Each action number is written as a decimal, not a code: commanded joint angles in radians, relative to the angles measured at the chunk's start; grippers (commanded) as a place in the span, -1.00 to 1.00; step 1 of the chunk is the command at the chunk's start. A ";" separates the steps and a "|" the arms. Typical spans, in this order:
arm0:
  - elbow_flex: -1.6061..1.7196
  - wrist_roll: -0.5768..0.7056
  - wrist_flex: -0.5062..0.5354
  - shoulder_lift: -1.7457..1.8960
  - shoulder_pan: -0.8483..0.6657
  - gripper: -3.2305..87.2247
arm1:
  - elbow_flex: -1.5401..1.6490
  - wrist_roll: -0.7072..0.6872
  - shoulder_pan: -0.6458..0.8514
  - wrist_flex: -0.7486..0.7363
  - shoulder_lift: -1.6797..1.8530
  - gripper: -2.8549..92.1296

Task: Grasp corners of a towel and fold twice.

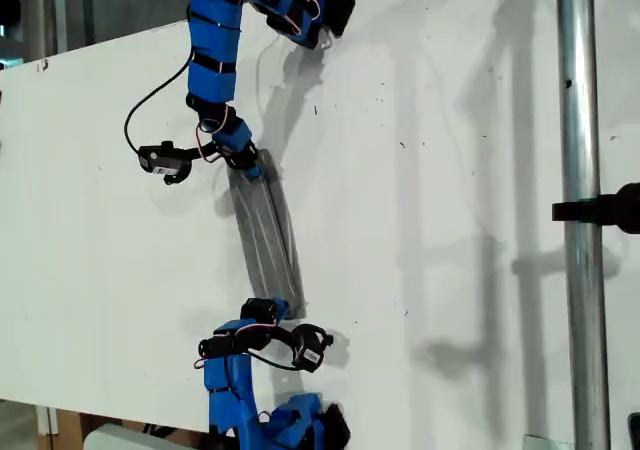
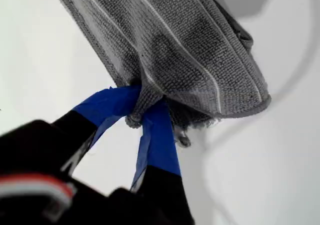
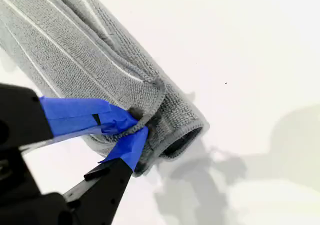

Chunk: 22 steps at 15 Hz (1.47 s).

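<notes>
- Blue-taped fingers [image 2: 157,140] of my first gripper [image 2: 145,107] fill the lower part of the first wrist view, pressed together on a bunched corner [image 2: 134,116] of the towel [image 2: 180,45]. The cloth fans away from the pinch in layers.
- Fingers [image 3: 75,115] of my second gripper [image 3: 137,122] are likewise closed on the hem at the other end of the towel [image 3: 75,60], at the lower middle of that frame. A rolled fold shows just beyond the tips.
- In the exterior view the towel [image 1: 268,240] is a narrow grey strip on the white table [image 1: 450,170], left of centre.
- Its long axis runs from an arm [image 1: 215,60] at the top of that frame down to another arm [image 1: 235,380] at the bottom, leaning slightly toward the right as it descends.
- The wrist views don't let me say which of those arms is first and which is second.
- I judge that the strip is already doubled lengthwise, since both ends show stacked layers.
- The coming move turns on that axis. Each end lies directly ahead of its own fingers, and the two grips sit at opposite ends, so neither arm is nearer the middle.
- To halve the strip, one end would have to travel along the axis toward the other.
- Slack may make the layers slide apart, as each pinch looks to take only a small bite of cloth.
</notes>
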 commanded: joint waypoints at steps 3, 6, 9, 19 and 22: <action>-0.002 0.005 0.092 0.123 -0.034 -0.51 | -0.100 0.015 0.002 0.170 0.083 -0.63; 0.040 -0.020 0.161 0.281 -0.055 -0.29 | -0.160 0.011 0.025 0.304 0.163 -0.28; 0.141 -0.066 0.213 0.486 -0.092 -0.32 | -0.104 0.038 0.092 0.379 0.268 -0.24; 0.790 -0.219 0.153 1.787 0.193 -0.99 | 0.612 0.721 -0.163 0.604 1.198 -0.50; 0.856 -0.224 0.112 1.787 0.225 -0.99 | 0.486 0.575 -0.046 0.506 0.894 -0.22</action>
